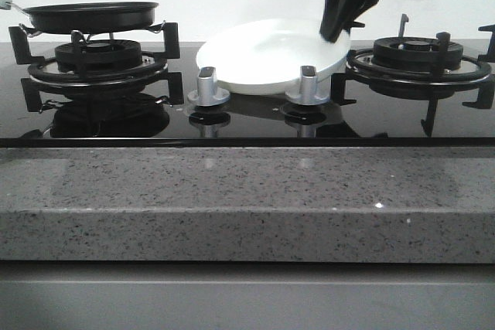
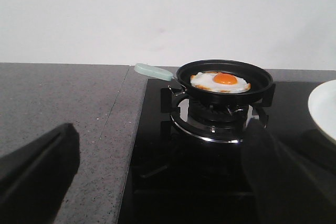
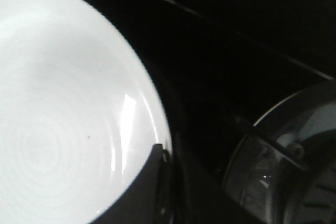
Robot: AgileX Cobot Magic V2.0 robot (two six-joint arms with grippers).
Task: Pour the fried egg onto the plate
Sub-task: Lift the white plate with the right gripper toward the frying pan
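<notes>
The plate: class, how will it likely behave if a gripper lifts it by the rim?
The plate looks glossy, so its rim may slip between fingers. It is wide and shallow, so held at one edge it would probably tilt. It looks like ceramic: likely stiff and breakable.

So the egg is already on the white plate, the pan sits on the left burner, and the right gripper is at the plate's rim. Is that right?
Not quite. The fried egg is not on the plate; it lies in the black frying pan on the left burner, as the left wrist view shows. The plate is bare. The rest holds: the right gripper is at the plate's rim.
</notes>
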